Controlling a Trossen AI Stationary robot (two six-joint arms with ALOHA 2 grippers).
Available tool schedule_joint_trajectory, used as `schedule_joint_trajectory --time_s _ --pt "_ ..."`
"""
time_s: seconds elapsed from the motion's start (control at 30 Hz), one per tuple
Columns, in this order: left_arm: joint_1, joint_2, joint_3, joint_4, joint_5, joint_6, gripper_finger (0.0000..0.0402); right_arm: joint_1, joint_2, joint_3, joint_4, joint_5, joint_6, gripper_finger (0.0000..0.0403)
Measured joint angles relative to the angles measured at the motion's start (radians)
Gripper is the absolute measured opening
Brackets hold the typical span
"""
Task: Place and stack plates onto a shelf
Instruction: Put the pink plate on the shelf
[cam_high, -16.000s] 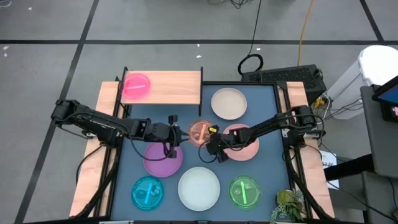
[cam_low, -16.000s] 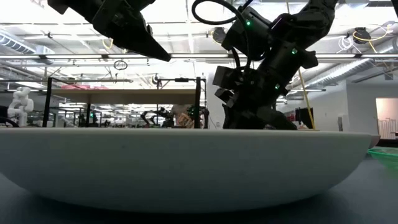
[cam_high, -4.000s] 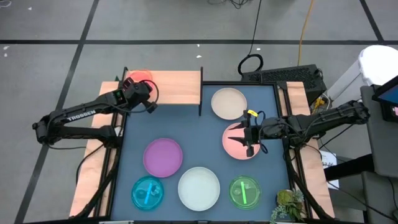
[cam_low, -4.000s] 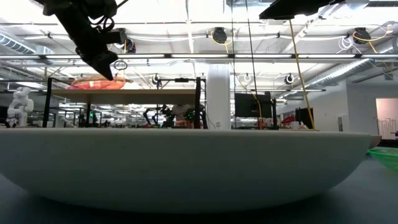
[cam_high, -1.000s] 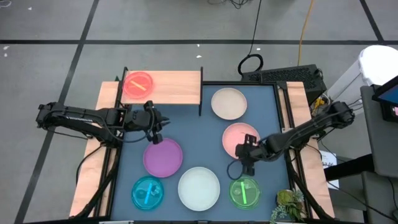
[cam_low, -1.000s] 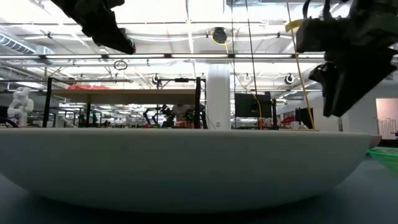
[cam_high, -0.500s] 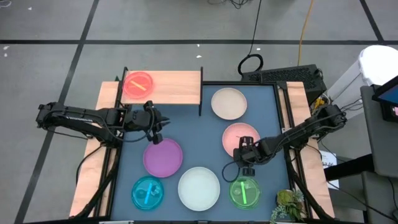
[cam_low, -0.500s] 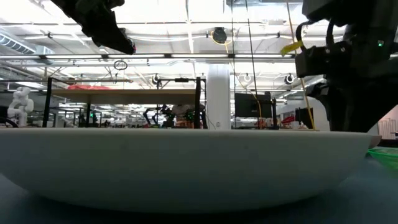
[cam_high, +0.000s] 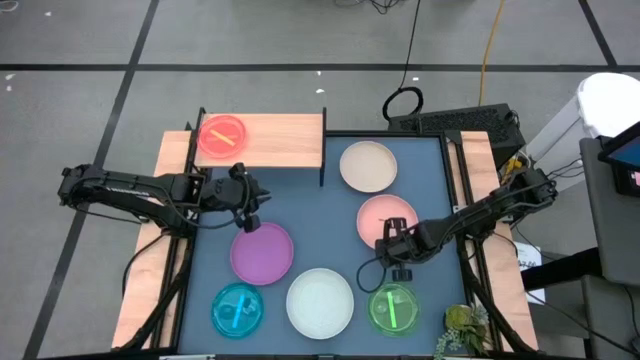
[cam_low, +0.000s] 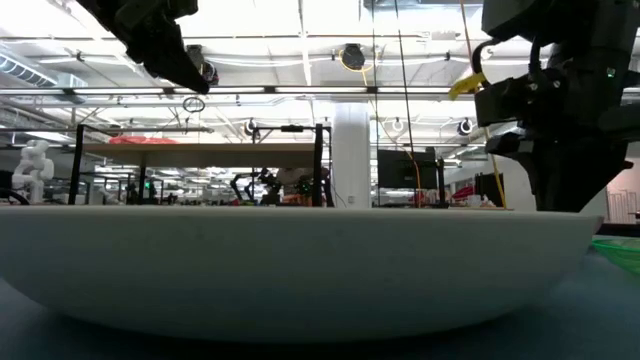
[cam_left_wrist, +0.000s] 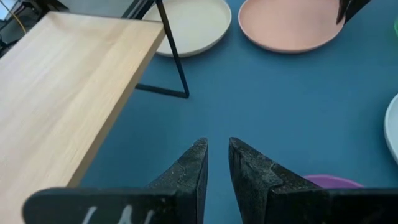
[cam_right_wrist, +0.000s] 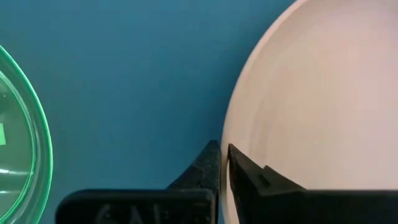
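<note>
Since a second ago the right tool (cam_high: 396, 262) has dropped and pinched the pink plate (cam_high: 384, 220) rim; the left tool (cam_high: 250, 205), nearly closed, stays put.

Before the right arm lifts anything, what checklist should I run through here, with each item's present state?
1. Right tool shut on the round pink opaque plate's rim: ok.
2. Grip firm enough to lift: cannot tell.
3. Small translucent green plate apart from the pink plate: ok.
4. Light-wood shelf has bare room beside the translucent orange plate: ok.
5. Left tool empty, near the round purple plate: ok.
</note>
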Motion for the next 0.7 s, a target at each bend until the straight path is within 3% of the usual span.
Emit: schedule_joint_trajectory --time_s 0.37,0.7 --pt "0.0 0.0 0.0 -0.017 0.0 -0.002 0.0072 0.0 0.001 0.159 -0.146 0.039 -0.013 0.0001" --pt "-0.001 0.0 0.0 -0.02 0.0 -0.002 0.0072 0.0 0.001 0.363 -0.305 0.14 -0.055 0.0001"
